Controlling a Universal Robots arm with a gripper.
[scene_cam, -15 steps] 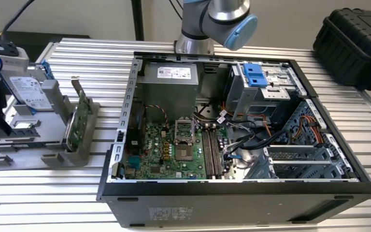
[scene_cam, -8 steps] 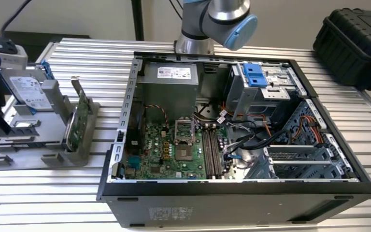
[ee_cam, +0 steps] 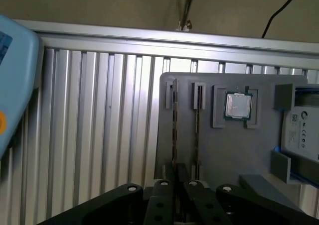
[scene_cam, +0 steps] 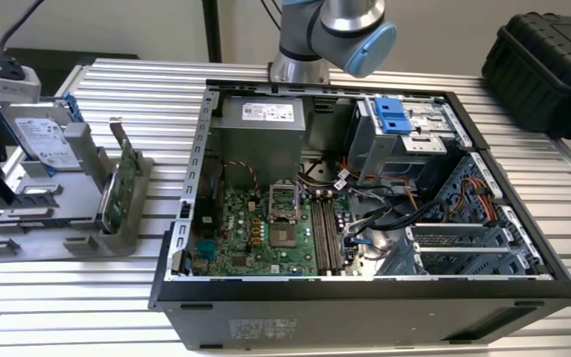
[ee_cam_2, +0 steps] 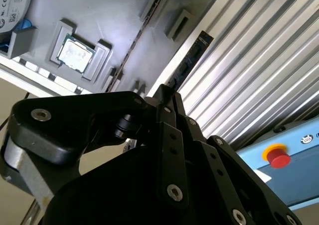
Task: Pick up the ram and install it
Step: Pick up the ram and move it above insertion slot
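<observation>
Gripper (ee_cam_2: 167, 93) looks pinched shut on the ram (ee_cam_2: 190, 59), which juts edge-on past its fingertips beside the grey tray (ee_cam_2: 109, 11), so pickup seems underway, with installation in the far-off computer case (scene_cam: 365, 316) not yet done.

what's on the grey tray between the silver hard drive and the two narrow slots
A square silver processor chip, sitting in its own holder on the grey plastic tray; the first wrist view shows it.

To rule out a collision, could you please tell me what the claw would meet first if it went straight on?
Most likely the ram, standing on edge in the gray holder, directly in line with the claw; depth is unclear.
</observation>
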